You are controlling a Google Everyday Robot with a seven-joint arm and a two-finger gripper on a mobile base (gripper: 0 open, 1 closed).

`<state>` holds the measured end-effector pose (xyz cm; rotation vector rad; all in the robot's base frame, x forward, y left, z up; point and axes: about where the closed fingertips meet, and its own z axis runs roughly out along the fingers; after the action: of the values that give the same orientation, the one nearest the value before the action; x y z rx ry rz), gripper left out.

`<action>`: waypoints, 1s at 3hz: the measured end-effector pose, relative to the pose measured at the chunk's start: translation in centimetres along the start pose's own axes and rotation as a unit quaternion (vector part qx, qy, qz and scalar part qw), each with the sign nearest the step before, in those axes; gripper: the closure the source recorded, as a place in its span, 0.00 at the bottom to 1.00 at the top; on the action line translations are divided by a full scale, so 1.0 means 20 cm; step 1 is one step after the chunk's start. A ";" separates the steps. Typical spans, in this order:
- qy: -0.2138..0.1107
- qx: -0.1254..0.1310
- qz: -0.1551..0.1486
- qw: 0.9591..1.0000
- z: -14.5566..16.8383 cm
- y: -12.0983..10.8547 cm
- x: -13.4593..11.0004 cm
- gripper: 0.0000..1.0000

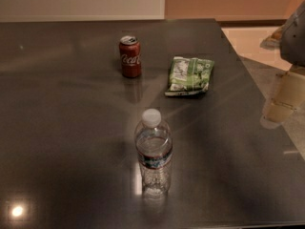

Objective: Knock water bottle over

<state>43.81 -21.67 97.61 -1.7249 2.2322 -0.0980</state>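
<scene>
Water bottle point(153, 154) is upright near the front edge of the counter point(57, 128), not touched yet. Your gripper point(279, 104) hangs at the right edge; it's spread open. I'd swing in and push high.

**Break area, perhaps**

I see a dark glossy table point(57, 104), plain cream and tan walls point(81, 1), pale floor point(248, 39). A soda can point(129, 56) and snack bag point(189, 75) hint at a break room. My gripper point(279, 106) hangs by the table's right edge.
</scene>
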 end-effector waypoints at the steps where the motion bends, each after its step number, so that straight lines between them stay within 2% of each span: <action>1: 0.000 0.000 0.000 1.000 0.00 0.00 0.00 0.00; 2: -0.013 -0.002 -0.005 1.000 0.00 0.01 -0.02 0.00; 3: -0.056 -0.020 -0.011 0.998 0.02 0.06 -0.07 0.00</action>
<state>43.16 -19.87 97.25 -1.7312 2.1492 0.0363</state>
